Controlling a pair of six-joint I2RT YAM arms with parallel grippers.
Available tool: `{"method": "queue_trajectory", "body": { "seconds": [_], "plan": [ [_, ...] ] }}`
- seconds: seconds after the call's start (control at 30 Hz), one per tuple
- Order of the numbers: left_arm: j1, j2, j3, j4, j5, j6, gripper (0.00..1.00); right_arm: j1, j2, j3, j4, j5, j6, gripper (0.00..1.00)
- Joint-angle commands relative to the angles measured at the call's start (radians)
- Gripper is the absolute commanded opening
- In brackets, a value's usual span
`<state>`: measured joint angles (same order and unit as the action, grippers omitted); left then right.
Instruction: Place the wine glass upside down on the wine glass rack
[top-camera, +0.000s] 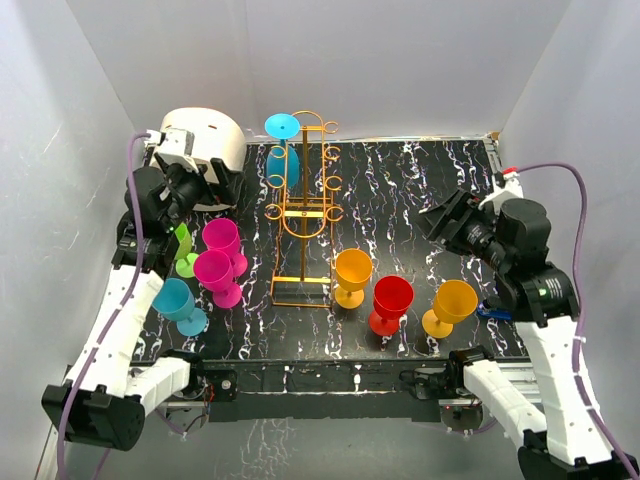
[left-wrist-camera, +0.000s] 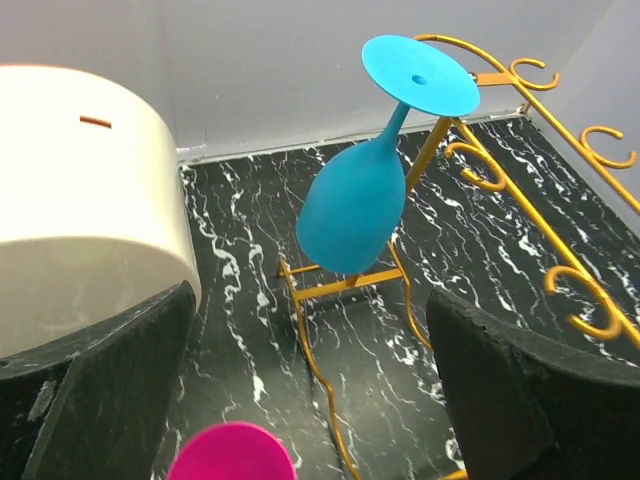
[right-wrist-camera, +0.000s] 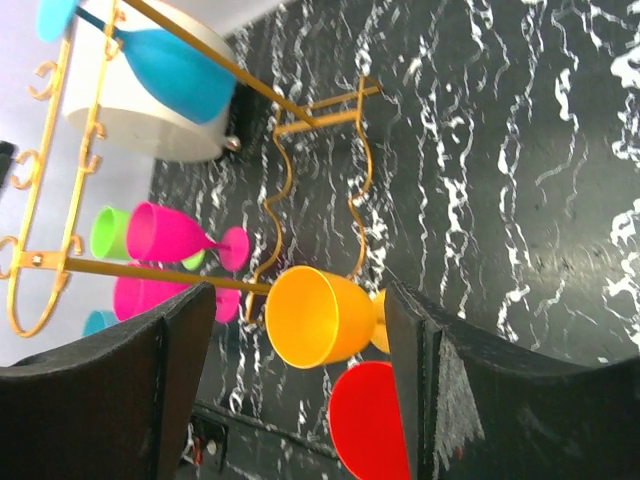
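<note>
Nearest the arm bases, along the front of the black marbled desk (top-camera: 400, 180): upright teal glass (top-camera: 178, 304) at far left, then red glass (top-camera: 391, 301) and yellow glass (top-camera: 455, 303) further right, near each other. A little further in, orange glass (top-camera: 352, 273), upright, just beside the red one and near the rack's base. On the left, two magenta glasses (top-camera: 215, 274) close together, with a green glass (top-camera: 184, 248) just beside them, partly hidden by the left arm.

Further back, right claw (top-camera: 445, 222) raised over the desk's right half, fingers spread wide, gripping nothing; from its wrist view, aimed toward the orange glass but well apart from it. Left claw (left-wrist-camera: 310, 300) over the desk's left rear, likewise spread wide and empty, near the cream container and facing the rack.

Mid-desk, wine glass rack (top-camera: 303, 215): golden wire, upright on its rectangular base. Hanging at an upper hook on its left side, blue wine glass (left-wrist-camera: 350, 205): upside down, foot on top, bowl below, apart from both claws.

Furthest back, at the left rear corner, cream cylindrical container (top-camera: 205, 140)
</note>
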<state>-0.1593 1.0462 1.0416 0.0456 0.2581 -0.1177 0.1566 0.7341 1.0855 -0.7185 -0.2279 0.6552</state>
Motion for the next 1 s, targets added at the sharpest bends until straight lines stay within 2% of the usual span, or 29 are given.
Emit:
{"method": "queue_trajectory", "body": {
  "seconds": [0.0,0.07,0.17,0.3,0.4,0.5,0.57,0.77,0.97],
  "plan": [
    [0.003,-0.083,0.076,-0.227,-0.086,-0.138,0.99,-0.001,0.09,0.09,-0.167,-0.052,-0.119,0.66],
    [0.003,-0.132,0.064,-0.248,-0.112,-0.166,0.99,0.0,0.131,0.095,-0.204,-0.082,-0.158,0.64],
    [0.003,-0.182,0.056,-0.28,-0.079,-0.167,0.99,0.001,0.169,0.094,-0.223,-0.093,-0.179,0.63],
    [0.003,-0.204,0.075,-0.314,0.071,-0.168,0.99,0.047,0.217,0.091,-0.209,-0.083,-0.176,0.6],
    [0.003,-0.212,0.09,-0.326,0.146,-0.155,0.99,0.214,0.262,0.093,-0.19,0.047,-0.115,0.59],
    [0.003,-0.224,0.094,-0.334,0.145,-0.135,0.99,0.434,0.345,0.116,-0.184,0.22,-0.048,0.59],
    [0.003,-0.228,0.096,-0.339,0.119,-0.128,0.99,0.513,0.402,0.154,-0.211,0.322,-0.033,0.6],
    [0.003,-0.22,0.107,-0.351,0.081,-0.1,0.99,0.567,0.513,0.22,-0.246,0.415,-0.039,0.57],
    [0.002,-0.208,0.124,-0.358,0.072,-0.085,0.99,0.586,0.544,0.225,-0.274,0.447,-0.048,0.46]
  ]
}}
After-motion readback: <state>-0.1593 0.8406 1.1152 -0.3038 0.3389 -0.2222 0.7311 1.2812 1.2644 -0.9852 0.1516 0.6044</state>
